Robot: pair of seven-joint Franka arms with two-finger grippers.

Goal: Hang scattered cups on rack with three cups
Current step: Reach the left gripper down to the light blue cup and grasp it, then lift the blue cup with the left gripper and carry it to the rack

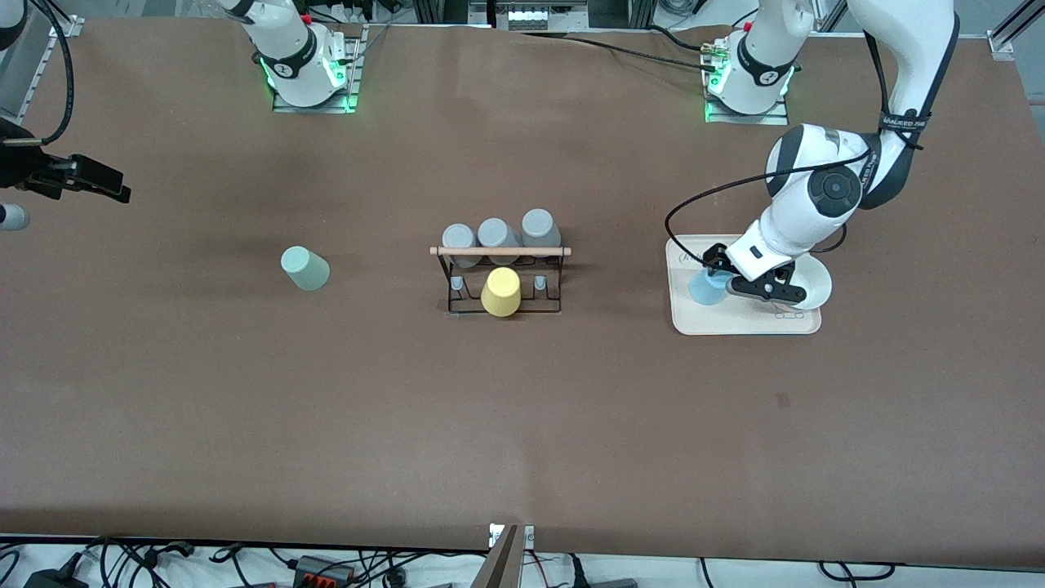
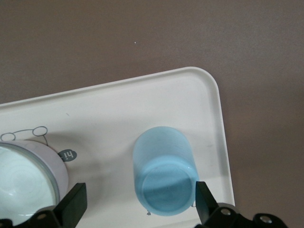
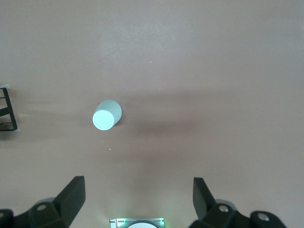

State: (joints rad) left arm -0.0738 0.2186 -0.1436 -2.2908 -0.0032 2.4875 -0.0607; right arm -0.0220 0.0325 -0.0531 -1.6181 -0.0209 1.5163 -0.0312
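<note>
The light blue cup [image 1: 707,289] stands on the cream tray [image 1: 739,321] at the left arm's end of the table. My left gripper [image 1: 720,281] is low over the tray, open, with the blue cup [image 2: 164,178] between its fingers [image 2: 204,199]; one finger is at the cup's side, the other well apart. The sage green cup [image 1: 304,268] stands on the table toward the right arm's end and shows in the right wrist view [image 3: 107,115]. My right gripper [image 1: 110,186] is open and empty, high over that end of the table. The black rack [image 1: 500,304] with its wooden rod [image 1: 500,251] stands mid-table.
Three grey tumblers [image 1: 497,235] sit on the rack's pegs on the side nearer the robots, and a yellow tumbler [image 1: 501,292] on the side nearer the camera. A white bowl [image 1: 810,286] sits on the tray beside the blue cup [image 2: 26,173]. A rack corner [image 3: 7,110] shows in the right wrist view.
</note>
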